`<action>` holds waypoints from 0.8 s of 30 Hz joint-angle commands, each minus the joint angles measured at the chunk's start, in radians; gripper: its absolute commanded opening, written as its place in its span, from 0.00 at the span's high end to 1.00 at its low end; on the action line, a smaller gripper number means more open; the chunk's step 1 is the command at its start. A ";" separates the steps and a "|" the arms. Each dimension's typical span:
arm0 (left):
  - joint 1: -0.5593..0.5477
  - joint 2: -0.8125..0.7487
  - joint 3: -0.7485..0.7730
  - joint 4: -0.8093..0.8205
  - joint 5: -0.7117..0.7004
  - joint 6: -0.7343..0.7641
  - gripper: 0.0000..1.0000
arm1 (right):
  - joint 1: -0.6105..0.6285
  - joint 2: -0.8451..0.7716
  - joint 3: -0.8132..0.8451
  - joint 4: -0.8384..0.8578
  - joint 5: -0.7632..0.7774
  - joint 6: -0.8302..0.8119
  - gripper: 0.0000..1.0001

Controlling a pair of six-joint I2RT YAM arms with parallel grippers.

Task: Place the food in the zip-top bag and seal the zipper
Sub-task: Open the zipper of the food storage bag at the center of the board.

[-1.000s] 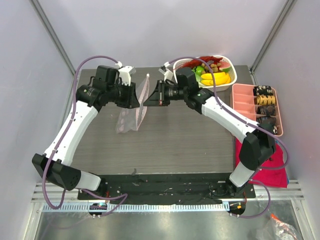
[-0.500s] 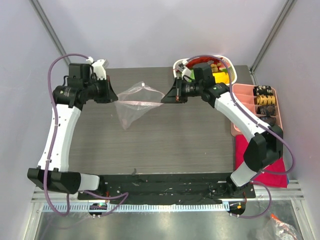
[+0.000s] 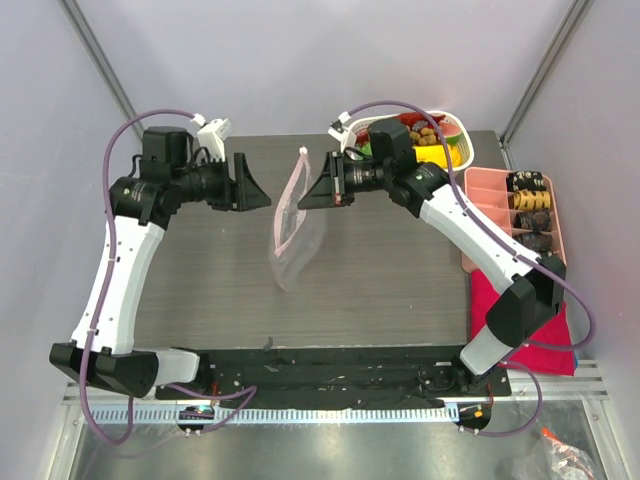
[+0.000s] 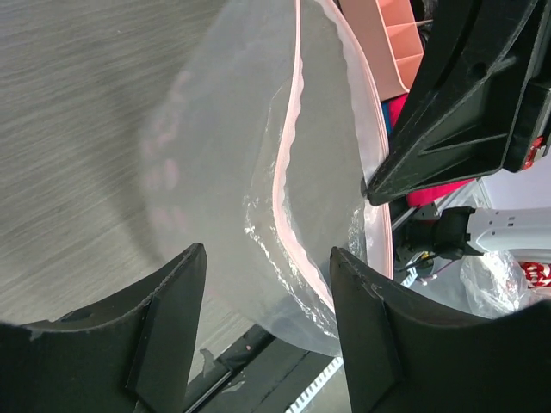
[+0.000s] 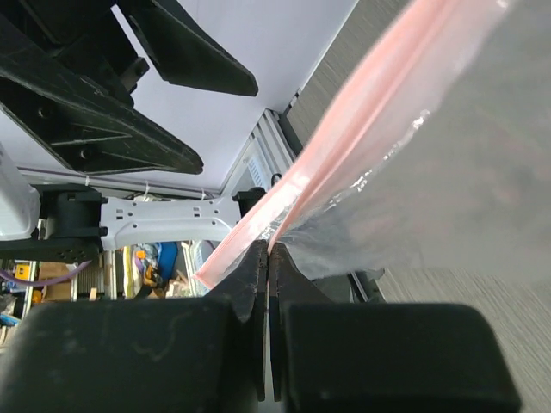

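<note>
The clear zip-top bag point(image 3: 289, 228) hangs above the table between my two grippers, its lower end drooping towards the table. My right gripper point(image 3: 312, 194) is shut on the bag's mouth edge, pinching one side of the pinkish zipper point(image 5: 340, 138). My left gripper point(image 3: 252, 184) is open and empty, a short way left of the bag. In the left wrist view the bag point(image 4: 215, 146) and its strip point(image 4: 288, 163) lie beyond the open fingers point(image 4: 172, 327). The food point(image 3: 425, 140) sits in the white basket at the back right: yellow bananas, red and green pieces.
The white lattice basket point(image 3: 462, 128) stands at the table's far right corner. A pink compartment tray point(image 3: 492, 205) with dark brown items lies along the right edge. A red cloth point(image 3: 535, 325) lies near the right arm's base.
My left gripper has let go of the bag and opened. The bag, stretched between both grippers before, now hangs from my right gripper, which moved left.
</note>
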 commanded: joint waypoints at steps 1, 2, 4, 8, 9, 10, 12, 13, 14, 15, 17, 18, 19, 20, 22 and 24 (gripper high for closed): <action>-0.030 0.018 0.071 0.020 -0.027 -0.010 0.39 | -0.005 -0.005 0.059 0.044 0.009 0.028 0.99; -0.050 0.024 0.091 0.011 -0.056 -0.003 0.39 | 0.002 -0.003 0.062 0.044 0.011 0.029 0.99; -0.103 0.038 0.106 -0.014 -0.095 0.020 0.42 | 0.012 0.004 0.073 0.044 0.012 0.029 0.99; -0.147 0.067 0.128 -0.029 -0.201 0.051 0.49 | 0.029 0.023 0.079 0.047 0.018 0.039 0.99; -0.159 0.076 0.140 -0.032 -0.251 0.059 0.50 | 0.029 0.026 0.079 0.050 0.020 0.039 0.99; -0.165 0.086 0.143 -0.039 -0.268 0.072 0.50 | 0.029 0.029 0.079 0.051 0.022 0.039 0.99; -0.197 0.110 0.148 -0.046 -0.341 0.088 0.51 | 0.032 0.034 0.079 0.054 0.023 0.041 0.99; -0.203 0.116 0.148 -0.051 -0.351 0.101 0.51 | 0.032 0.035 0.081 0.056 0.025 0.042 0.99; -0.208 0.130 0.148 -0.052 -0.357 0.108 0.51 | 0.033 0.037 0.078 0.058 0.025 0.044 0.99; -0.211 0.138 0.154 -0.055 -0.360 0.111 0.51 | 0.032 0.037 0.078 0.058 0.029 0.044 0.99; -0.223 0.164 0.160 -0.069 -0.357 0.120 0.46 | 0.035 0.038 0.075 0.061 0.032 0.042 0.99; -0.226 0.172 0.165 -0.075 -0.357 0.125 0.44 | 0.033 0.040 0.072 0.064 0.034 0.041 0.99; -0.231 0.175 0.163 -0.074 -0.351 0.128 0.40 | 0.033 0.041 0.070 0.064 0.034 0.042 0.99; -0.234 0.179 0.160 -0.072 -0.353 0.134 0.39 | 0.036 0.043 0.067 0.065 0.035 0.042 0.99; -0.245 0.187 0.159 -0.072 -0.368 0.137 0.39 | 0.035 0.049 0.068 0.067 0.037 0.044 0.99; -0.249 0.190 0.156 -0.072 -0.394 0.145 0.41 | 0.035 0.051 0.073 0.070 0.037 0.050 0.99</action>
